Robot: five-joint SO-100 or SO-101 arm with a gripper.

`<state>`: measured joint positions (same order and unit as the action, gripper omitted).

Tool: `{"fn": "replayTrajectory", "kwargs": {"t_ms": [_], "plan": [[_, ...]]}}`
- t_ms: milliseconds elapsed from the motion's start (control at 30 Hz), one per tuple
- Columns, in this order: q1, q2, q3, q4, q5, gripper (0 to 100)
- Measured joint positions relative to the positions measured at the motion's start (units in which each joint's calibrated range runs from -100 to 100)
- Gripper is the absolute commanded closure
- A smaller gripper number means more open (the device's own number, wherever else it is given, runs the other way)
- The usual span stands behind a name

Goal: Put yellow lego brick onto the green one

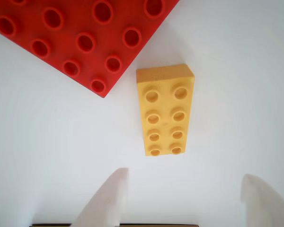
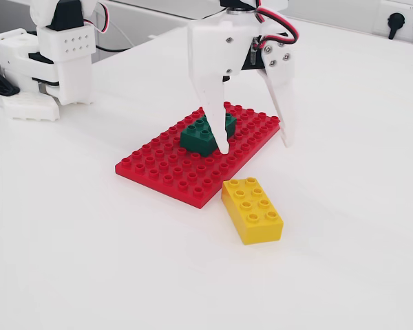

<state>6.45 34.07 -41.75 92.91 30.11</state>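
Note:
The yellow lego brick (image 1: 164, 110) (image 2: 252, 210) lies flat on the white table, studs up, just off the near corner of the red baseplate. The green one (image 2: 206, 133) sits on that baseplate, partly hidden behind a finger in the fixed view and out of the wrist view. My gripper (image 2: 255, 146) (image 1: 184, 198) hangs open above the table, behind the yellow brick. Its white fingers (image 1: 106, 201) are spread wide with nothing between them and touch no brick.
A large flat red studded baseplate (image 2: 172, 172) (image 1: 80, 28) lies in the middle of the table. The arm's white base (image 2: 45, 62) stands at the back left. A wall socket (image 2: 399, 20) is at the far right.

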Motion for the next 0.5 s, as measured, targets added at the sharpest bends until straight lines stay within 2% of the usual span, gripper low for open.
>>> {"fn": "replayTrajectory", "kwargs": {"t_ms": [500], "plan": [[-0.81,6.42,0.00,-3.28,1.20,74]]}}
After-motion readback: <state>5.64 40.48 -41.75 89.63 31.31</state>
